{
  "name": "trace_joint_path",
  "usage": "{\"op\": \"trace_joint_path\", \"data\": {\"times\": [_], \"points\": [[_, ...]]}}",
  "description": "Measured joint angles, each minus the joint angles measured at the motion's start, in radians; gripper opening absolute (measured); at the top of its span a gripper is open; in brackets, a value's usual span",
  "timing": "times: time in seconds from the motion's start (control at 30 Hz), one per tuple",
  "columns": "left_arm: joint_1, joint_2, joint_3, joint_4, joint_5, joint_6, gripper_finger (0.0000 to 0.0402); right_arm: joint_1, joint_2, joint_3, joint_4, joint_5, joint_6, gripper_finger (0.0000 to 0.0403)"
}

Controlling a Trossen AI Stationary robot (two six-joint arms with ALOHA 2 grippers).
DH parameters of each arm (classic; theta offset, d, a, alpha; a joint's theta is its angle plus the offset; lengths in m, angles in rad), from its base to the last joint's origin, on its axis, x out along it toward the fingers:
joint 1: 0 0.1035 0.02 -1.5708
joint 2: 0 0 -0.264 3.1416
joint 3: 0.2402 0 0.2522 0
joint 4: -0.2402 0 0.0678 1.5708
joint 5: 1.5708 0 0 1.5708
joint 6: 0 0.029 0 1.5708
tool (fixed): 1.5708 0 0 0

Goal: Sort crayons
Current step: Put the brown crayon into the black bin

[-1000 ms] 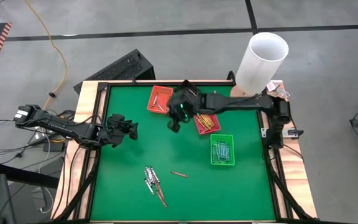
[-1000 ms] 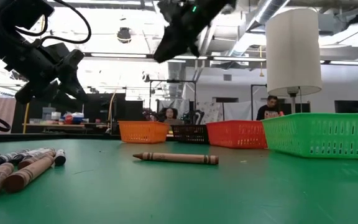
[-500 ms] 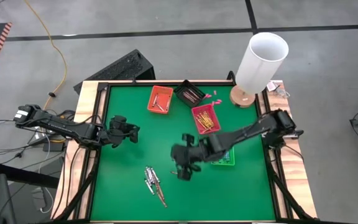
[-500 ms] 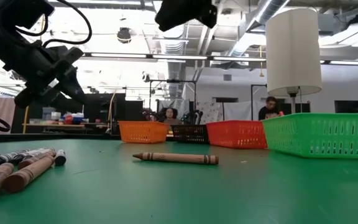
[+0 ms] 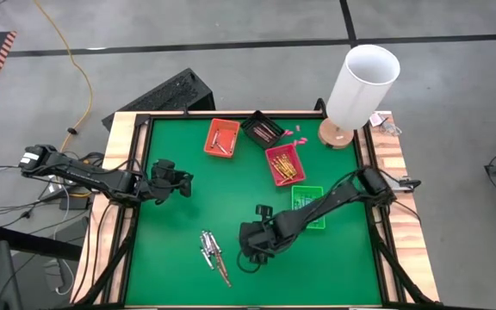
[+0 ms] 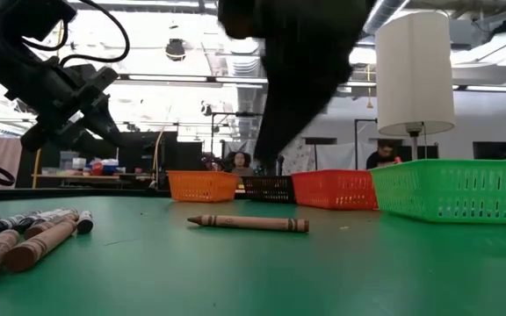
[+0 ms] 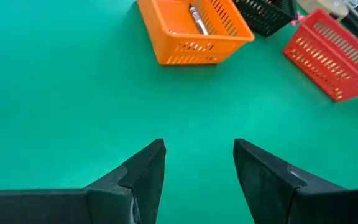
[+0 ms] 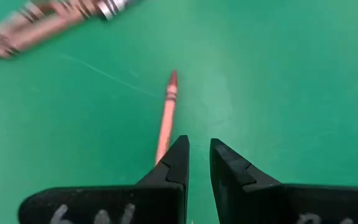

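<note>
We see orange (image 5: 221, 137), black (image 5: 262, 130), red (image 5: 284, 164) and green (image 5: 309, 209) trays beyond the right gripper (image 5: 250, 257), a white cylinder (image 5: 362, 86) farther off.

Robotics lab, open industrial hall, exposed ceiling ducts (image 6: 235, 66), concrete floor (image 5: 231, 39), seated people (image 6: 238, 161)

Four trays, one lamp, two arms, crayons loose and sorted.

One orange tray (image 5: 222, 138), one dark tray (image 5: 262, 129), one red tray (image 5: 284, 164), one green tray (image 5: 310, 209); one lone brown crayon (image 6: 248, 223); a small heap of crayons (image 5: 213, 254), too bunched to count; one white lamp (image 5: 360, 84).
</note>
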Motion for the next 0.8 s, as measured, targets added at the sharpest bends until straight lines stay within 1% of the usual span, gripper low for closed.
{"op": "trace_joint_path", "data": {"times": [0.13,0.27,0.57,0.8], "points": [[0.0,0.0,0.0,0.0,0.0,0.0,0.018,-0.011,0.065,0.0,0.015,-0.022,0.001,0.0059],[0.0,0.0,0.0,0.0,0.0,-0.001,0.018,-0.011,0.091,0.001,0.024,-0.031,0.001,0.0059],[0.0,0.0,0.0,0.0,0.0,-0.002,0.018,-0.009,0.062,0.001,0.022,-0.045,-0.001,0.0059],[-0.001,0.0,0.0,0.0,0.0,-0.003,0.018,0.011,0.047,0.002,0.104,-0.048,-0.064,0.0059]]}}
